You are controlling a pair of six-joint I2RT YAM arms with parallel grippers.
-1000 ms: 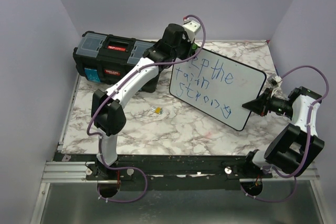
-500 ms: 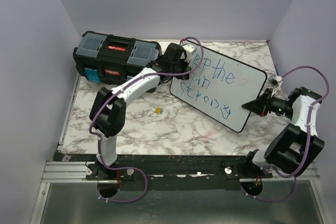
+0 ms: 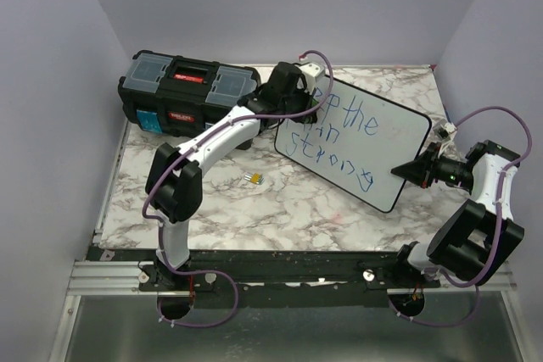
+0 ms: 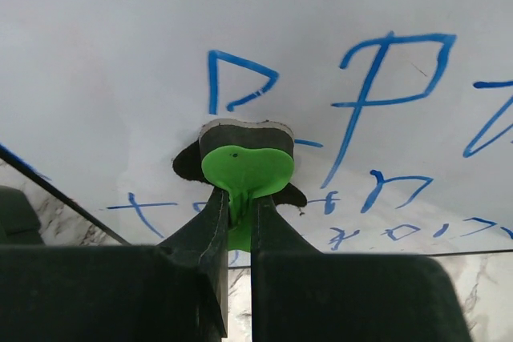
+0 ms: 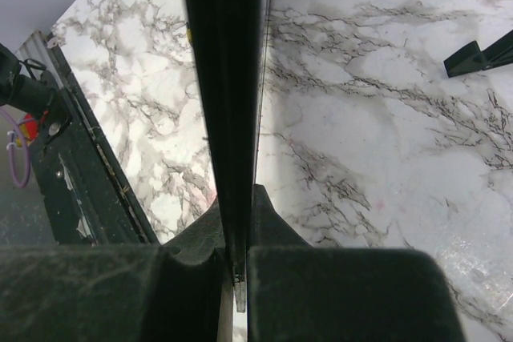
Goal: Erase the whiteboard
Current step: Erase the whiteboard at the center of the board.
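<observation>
Blue lettering filled the large white, black-rimmed whiteboard (image 3: 382, 137) right of centre in the top view; we judged wiping barely begun. Our left gripper (image 4: 240, 202) pinched a small green felt-backed eraser (image 4: 244, 162) at its upper-left letters, and our right gripper (image 5: 236, 258) clamped its rim. The next move, we judged, called for pressed sweeps across the words; whether the pad touched was hidden.

One whiteboard (image 3: 399, 137), one black toolbox (image 3: 182, 91), one green eraser (image 4: 244, 167), one small yellow object (image 3: 253, 178) and two grippers, the left gripper (image 4: 240, 210) and the right gripper (image 5: 236, 266), are counted
</observation>
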